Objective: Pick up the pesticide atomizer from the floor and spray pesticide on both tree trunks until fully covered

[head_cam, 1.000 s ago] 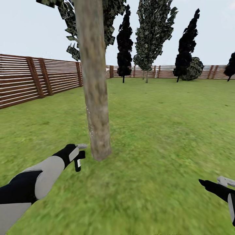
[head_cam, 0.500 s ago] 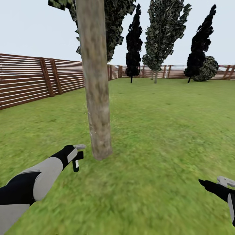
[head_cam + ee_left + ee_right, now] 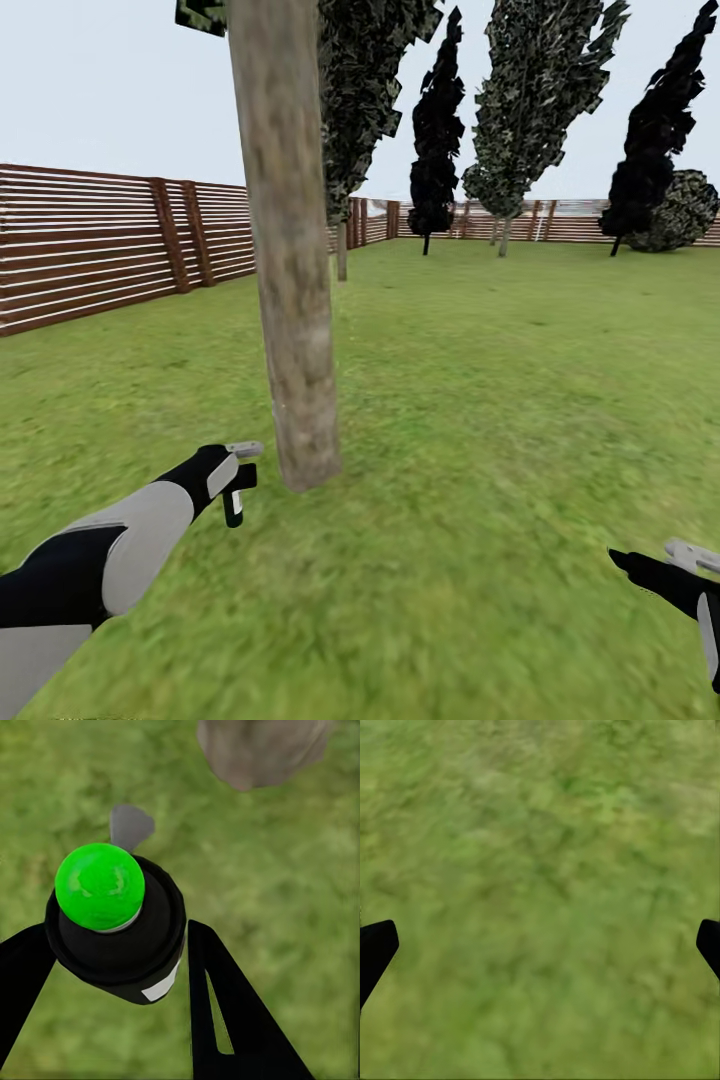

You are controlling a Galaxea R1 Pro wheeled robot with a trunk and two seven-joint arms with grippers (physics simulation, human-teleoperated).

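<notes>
Spraying of the near tree trunk (image 3: 290,300) is judged to be the step in hand: the pesticide atomizer (image 3: 236,495) is clamped between the fingers of the left end effector (image 3: 238,470), off the grass (image 3: 480,420), and is held low just beside the foot of the trunk. In the left wrist view the atomizer (image 3: 120,930) is seen as a black body with a green cap, gripped between two dark fingers (image 3: 225,1012), with the trunk base (image 3: 259,750) a little ahead of it. A few pale specks can be made out low on the bark, but most of the column looks bare, so the next move is judged to call for the nozzle to be turned toward the bark and carried up the trunk. The right end effector (image 3: 690,560) hangs over bare lawn well apart from the trunk, its fingers spread and holding nothing. Beyond stand dark conifers (image 3: 435,140) and a slatted wooden fence (image 3: 100,250); nothing is seen between atomizer and trunk.
</notes>
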